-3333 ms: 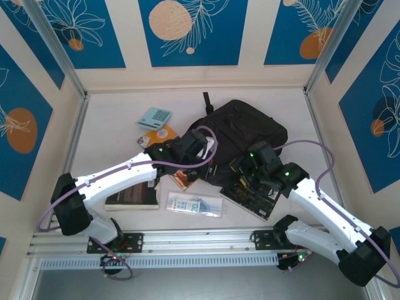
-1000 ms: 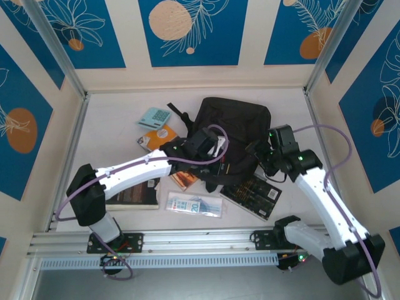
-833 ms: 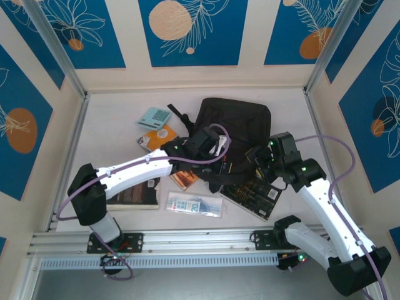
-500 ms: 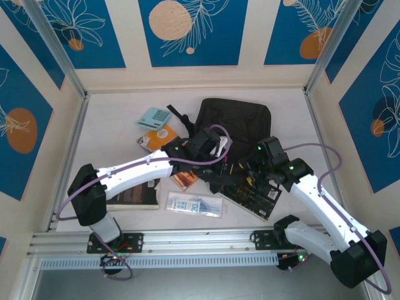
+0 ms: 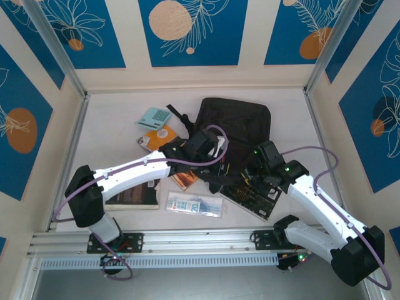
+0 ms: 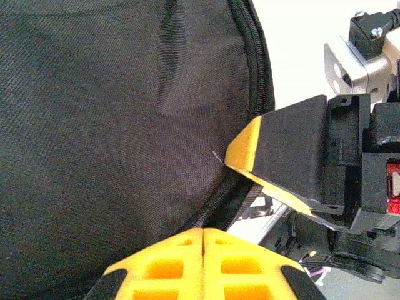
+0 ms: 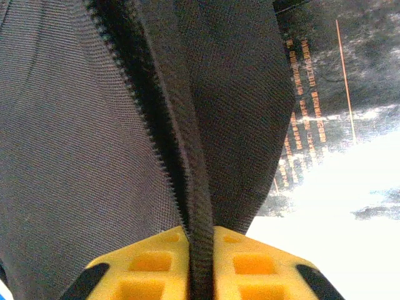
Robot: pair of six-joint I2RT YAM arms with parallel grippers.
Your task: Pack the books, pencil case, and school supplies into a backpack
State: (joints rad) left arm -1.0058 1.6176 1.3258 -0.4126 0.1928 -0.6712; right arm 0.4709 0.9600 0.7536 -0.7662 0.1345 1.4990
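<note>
At the centre of the top view, the large soft black fabric backpack sits bunched, its lower edge meeting the black paperback with gold pattern. My right gripper pinches the bag's zip-edged band. My left gripper is pressed together at the zip line close by, though I cannot tell whether cloth is caught there. To do this well, I judge, both holds must stay firm while I draw the edges apart evenly, opening the mouth without dragging the bag across the book. Against the view a second ago, my right gripper has come down from the bag's right side to its lower edge and closed; the bag itself has hardly shifted.
</note>
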